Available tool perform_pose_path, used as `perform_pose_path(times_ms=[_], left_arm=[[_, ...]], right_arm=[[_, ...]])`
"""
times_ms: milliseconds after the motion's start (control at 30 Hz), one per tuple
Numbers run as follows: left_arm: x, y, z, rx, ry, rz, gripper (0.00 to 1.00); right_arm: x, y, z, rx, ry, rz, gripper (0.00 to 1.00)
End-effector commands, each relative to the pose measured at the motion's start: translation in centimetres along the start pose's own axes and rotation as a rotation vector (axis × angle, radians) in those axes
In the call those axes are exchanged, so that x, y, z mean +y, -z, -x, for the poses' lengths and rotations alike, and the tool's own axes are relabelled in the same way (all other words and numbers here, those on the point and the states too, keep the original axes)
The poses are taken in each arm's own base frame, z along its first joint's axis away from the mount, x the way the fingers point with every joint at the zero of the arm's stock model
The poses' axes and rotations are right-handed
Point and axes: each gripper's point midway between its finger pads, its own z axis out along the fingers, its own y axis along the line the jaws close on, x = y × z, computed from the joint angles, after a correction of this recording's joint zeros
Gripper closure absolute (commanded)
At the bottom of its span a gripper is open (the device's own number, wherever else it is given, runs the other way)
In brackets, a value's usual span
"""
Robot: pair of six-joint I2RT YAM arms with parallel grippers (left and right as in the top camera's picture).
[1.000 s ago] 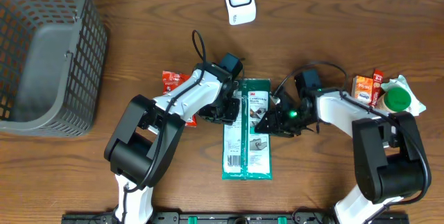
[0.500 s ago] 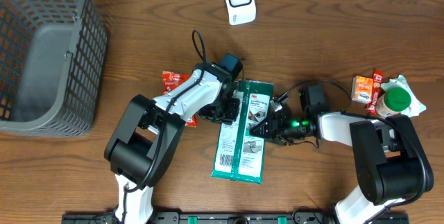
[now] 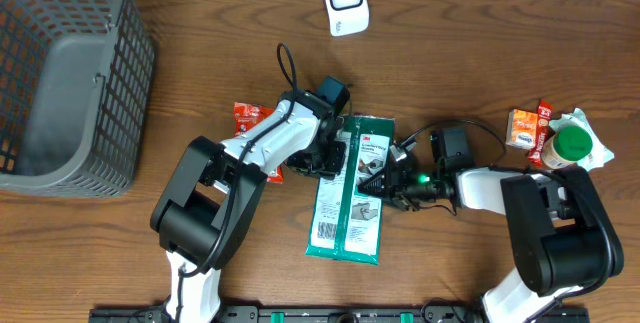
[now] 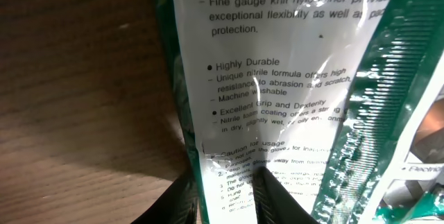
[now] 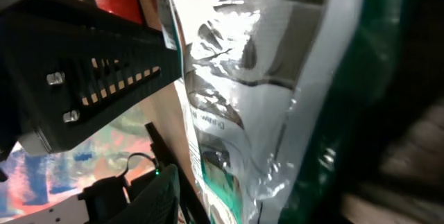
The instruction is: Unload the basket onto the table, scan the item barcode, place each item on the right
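Green pack [image 3: 345, 208] gripped on the left side only, well short of the scanner [image 3: 344, 1]

Plastic this floppy needs a hold on both sides. The left pincer [image 3: 328, 161] is closed on the upper left edge of the green pack, and the right pincer [image 3: 385, 180] is still part open at its right edge. The pack lies between them near the middle of the table [image 3: 480, 53], its lower end slewed to the left. The white scanner stands well apart, at the far edge.

I judge the step in hand to be getting the right pincer's grip on the pack. After that, the arms should travel together and hold the film taut so glare and creases do not break up the code. The coded face should be turned toward the scanner's window.

A small white patch [image 3: 325, 231] low on the pack's left strip may be the barcode, though it is too small to tell. The pack is a long flat sleeve, dark green at the borders, with a white printed panel under glossy, wrinkled film that catches the light
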Motion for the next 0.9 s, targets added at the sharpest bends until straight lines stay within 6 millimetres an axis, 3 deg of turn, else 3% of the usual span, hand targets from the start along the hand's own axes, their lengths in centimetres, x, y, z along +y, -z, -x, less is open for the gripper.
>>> perform_pose_path(times_ms=[0, 433, 600, 633, 667, 733, 867], left_arm=[[-0.4, -1.0, -0.3, 0.032, 0.003, -0.026, 0.72], [-0.6, -1.0, -0.3, 0.031, 0.001, -0.034, 0.72], [-0.6, -1.0, -0.3, 0.031, 0.002, -0.034, 0.72], [-0.6, -1.0, -0.3, 0.034, 0.003, -0.037, 0.72], [-0.9, -0.9, -0.5, 0.04, 0.003, -0.052, 0.72], [-1.1, -0.7, -0.4, 0.033, 0.0, -0.06, 0.7], [-1.6, 1.5, 0.3, -0.016, -0.007, -0.076, 0.57]], right_arm=[[-3.7, -1.0, -0.4, -0.039, -0.063, -0.182, 0.61], [-2.6, -2.9, -0.6, -0.041, 0.03, -0.197, 0.66], [-2.5, -2.9, -0.2, -0.055, 0.044, -0.199, 0.8], [-2.6, -2.9, -0.1, -0.06, 0.047, -0.206, 0.85], [-2.6, -2.9, -0.1, -0.059, 0.069, -0.208, 0.97], [-2.7, -2.9, -0.2, -0.054, 0.083, -0.211, 0.99], [-2.3, -2.9, 0.1, -0.063, 0.118, -0.202, 0.99]])
